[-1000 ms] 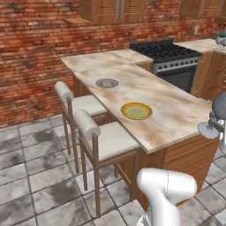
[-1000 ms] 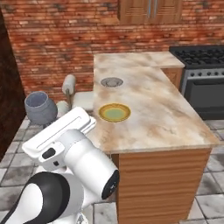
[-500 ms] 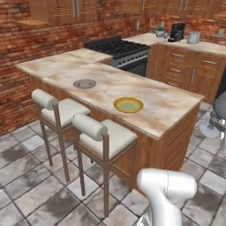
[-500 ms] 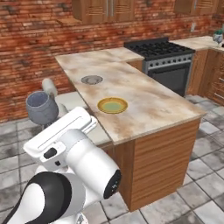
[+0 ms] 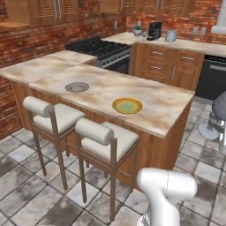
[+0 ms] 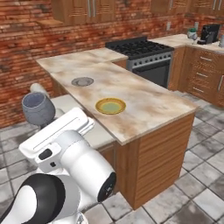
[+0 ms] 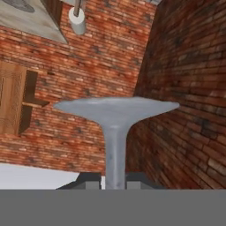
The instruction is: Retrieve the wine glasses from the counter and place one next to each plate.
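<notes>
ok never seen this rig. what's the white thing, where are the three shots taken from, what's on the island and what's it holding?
The white thing is a robot arm on a driving base, in a rendered kitchen. Two pictures come from cameras on the base, behind the arm to its left and right, looking forward and down. The third comes from a camera on the hand, so it is tilted against the room.

On the marbled island top lie a yellow-olive plate and, further along, a grey plate. Two stools stand at its side. On the far counter sits a coffee machine.

The pincer is shut on the stem of a wine glass. The hand camera looks along the stem at the glass's foot; the right base camera shows its bowl beside the arm.
</notes>
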Available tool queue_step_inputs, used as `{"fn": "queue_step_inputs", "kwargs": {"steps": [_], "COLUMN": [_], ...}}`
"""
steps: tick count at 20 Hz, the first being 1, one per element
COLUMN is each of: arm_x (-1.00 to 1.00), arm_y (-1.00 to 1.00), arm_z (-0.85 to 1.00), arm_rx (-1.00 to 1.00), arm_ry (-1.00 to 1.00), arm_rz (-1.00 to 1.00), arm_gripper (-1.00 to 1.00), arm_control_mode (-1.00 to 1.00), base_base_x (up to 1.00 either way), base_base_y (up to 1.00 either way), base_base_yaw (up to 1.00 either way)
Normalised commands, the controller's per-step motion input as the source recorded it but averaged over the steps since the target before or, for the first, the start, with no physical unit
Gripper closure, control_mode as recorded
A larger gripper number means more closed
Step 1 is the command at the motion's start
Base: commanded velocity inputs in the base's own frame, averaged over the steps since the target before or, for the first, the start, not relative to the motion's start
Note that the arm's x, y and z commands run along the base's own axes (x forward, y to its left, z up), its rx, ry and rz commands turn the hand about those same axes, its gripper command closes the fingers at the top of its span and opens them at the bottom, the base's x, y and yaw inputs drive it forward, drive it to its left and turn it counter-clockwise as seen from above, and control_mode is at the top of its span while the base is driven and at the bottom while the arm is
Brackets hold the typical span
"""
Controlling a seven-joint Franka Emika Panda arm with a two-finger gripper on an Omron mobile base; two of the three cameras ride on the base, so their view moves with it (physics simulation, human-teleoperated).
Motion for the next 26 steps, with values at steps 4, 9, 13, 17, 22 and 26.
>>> {"fn": "queue_step_inputs", "kwargs": {"steps": [4, 9, 13, 17, 22, 26], "arm_x": [0.0, 0.0, 0.0, 0.0, 0.0, 0.0], "arm_y": [0.0, 0.0, 0.0, 0.0, 0.0, 0.0], "arm_z": [0.0, 0.0, 0.0, 0.0, 0.0, 0.0], "arm_rx": [0.0, 0.0, 0.0, 0.0, 0.0, 0.0], "arm_ry": [0.0, 0.0, 0.0, 0.0, 0.0, 0.0], "arm_rz": [0.0, 0.0, 0.0, 0.0, 0.0, 0.0], "arm_gripper": [1.0, 1.0, 1.0, 1.0, 1.0, 1.0], "arm_control_mode": [1.0, 1.0, 1.0, 1.0, 1.0, 1.0], "base_base_x": [0.61, 0.72, 0.24, 0.17, 0.43, 0.32], "base_base_y": [0.01, 0.29, 0.49, 0.37, 0.2, 0.33], "base_base_yaw": [-0.06, -0.16, -0.21, -0.24, -0.27, -0.37]}}
